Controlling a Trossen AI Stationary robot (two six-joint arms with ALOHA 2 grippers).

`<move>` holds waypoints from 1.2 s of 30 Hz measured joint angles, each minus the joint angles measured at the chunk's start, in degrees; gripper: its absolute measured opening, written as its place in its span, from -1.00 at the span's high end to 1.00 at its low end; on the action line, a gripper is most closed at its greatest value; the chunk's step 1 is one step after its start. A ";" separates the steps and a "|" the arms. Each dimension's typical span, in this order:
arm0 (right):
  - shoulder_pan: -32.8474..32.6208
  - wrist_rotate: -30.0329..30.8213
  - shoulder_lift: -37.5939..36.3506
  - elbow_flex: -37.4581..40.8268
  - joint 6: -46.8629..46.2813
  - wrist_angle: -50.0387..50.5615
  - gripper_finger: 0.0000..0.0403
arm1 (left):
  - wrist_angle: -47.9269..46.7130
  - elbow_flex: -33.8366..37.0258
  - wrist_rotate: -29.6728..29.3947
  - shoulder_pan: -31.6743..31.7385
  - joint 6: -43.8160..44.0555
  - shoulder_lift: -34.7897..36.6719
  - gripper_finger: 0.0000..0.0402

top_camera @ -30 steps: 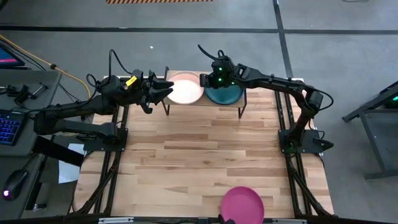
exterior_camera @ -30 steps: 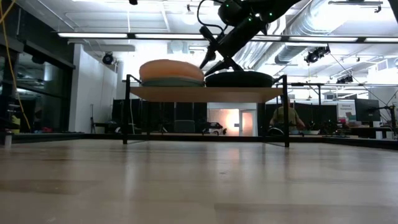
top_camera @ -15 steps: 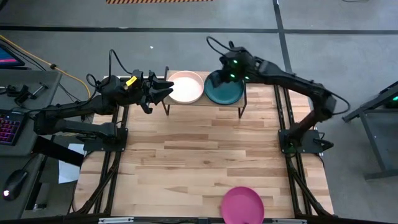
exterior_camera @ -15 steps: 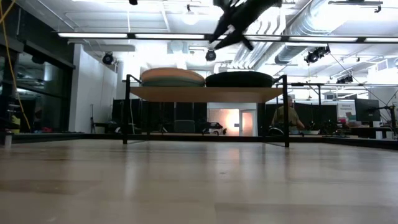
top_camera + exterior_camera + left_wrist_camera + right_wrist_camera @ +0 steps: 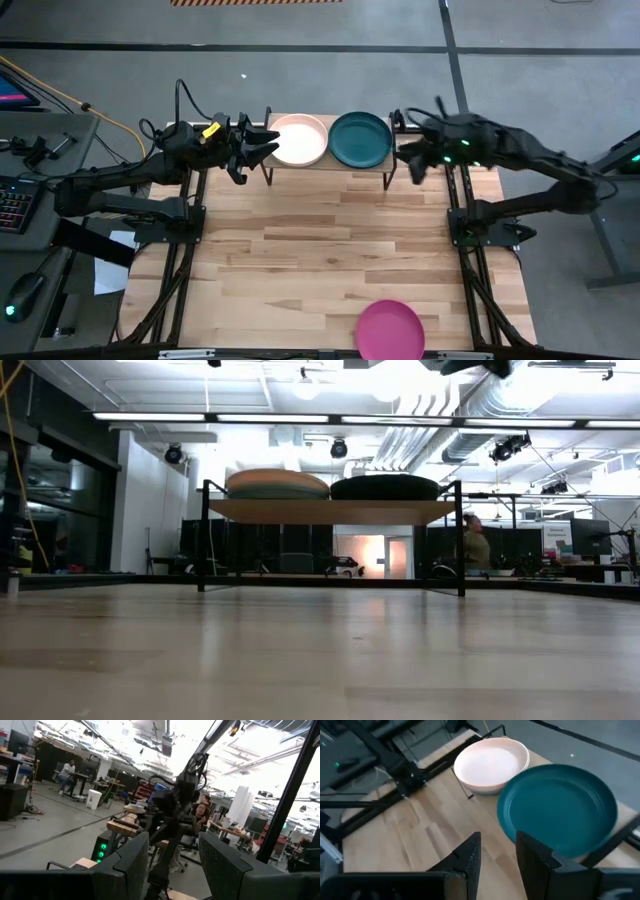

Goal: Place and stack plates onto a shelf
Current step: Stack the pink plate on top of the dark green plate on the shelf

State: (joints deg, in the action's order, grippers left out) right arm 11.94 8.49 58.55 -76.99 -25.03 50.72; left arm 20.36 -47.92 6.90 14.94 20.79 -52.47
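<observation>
The shelf (image 5: 329, 162) stands at the table's far edge and carries two stacks. The left stack is topped by a peach-pink plate (image 5: 299, 140) with a light teal plate (image 5: 275, 491) under it. The right stack is topped by a dark teal plate (image 5: 361, 139) (image 5: 560, 810); seen from the side it is one dark mound (image 5: 385, 487). A magenta plate (image 5: 390, 328) lies flat at the table's near edge. My right gripper (image 5: 408, 165) (image 5: 497, 857) hovers open just past the shelf's right end, above plate height. My left gripper (image 5: 270, 145) (image 5: 172, 865) waits open at the shelf's left end.
The wooden tabletop (image 5: 320, 250) between the shelf and the magenta plate is bare. Black arm frames run along both table sides. A desk with a keyboard (image 5: 15, 205) stands off the left side. A person (image 5: 475, 545) sits in the room behind.
My right gripper has risen from the left rim of the dark teal plate and drawn back over the shelf toward the table's right edge, ending beyond the shelf's right end. The dark teal plate has stayed on its stack.
</observation>
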 joint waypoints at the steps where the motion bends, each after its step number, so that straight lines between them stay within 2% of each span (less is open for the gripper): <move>1: -0.49 0.57 -2.04 1.46 -0.71 -0.16 0.49 | 0.00 0.00 0.00 0.00 -0.36 0.00 0.20; 5: -1.93 5.63 -8.60 8.81 -1.95 -5.28 0.49 | 0.00 0.00 0.00 0.01 -0.53 0.00 0.20; 7: -2.33 7.36 -10.99 13.57 -2.10 -11.06 0.49 | 0.00 0.00 -0.04 0.00 -0.56 -0.02 0.20; 10: -2.62 6.75 -12.97 20.29 -3.43 -20.66 0.49 | 0.00 0.00 -0.26 0.00 -0.52 -0.02 0.20; 16: -2.69 -2.63 -12.81 27.43 -4.71 -32.33 0.49 | 0.03 0.00 -3.13 0.02 -0.05 -0.02 0.20; 23: -2.69 -7.73 -11.79 28.47 -4.33 -34.36 0.49 | -1.70 -0.02 -3.78 0.00 0.92 -0.27 0.20; 28: -3.03 -13.88 -11.68 28.47 -1.69 -35.80 0.49 | -2.75 -0.02 -3.40 -0.09 2.05 -2.69 0.20; 32: -5.54 -19.55 -11.57 28.47 -1.95 -35.68 0.49 | -2.27 -0.02 -7.03 -0.11 3.71 -5.53 0.20; 36: -11.20 -24.40 -11.36 28.47 -4.93 -35.57 0.49 | 0.50 -0.02 -7.41 -0.07 4.88 -7.35 0.20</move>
State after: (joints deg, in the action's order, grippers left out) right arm 0.74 -15.91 47.19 -48.51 -29.96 15.14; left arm 20.85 -47.94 -0.51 14.87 25.67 -59.81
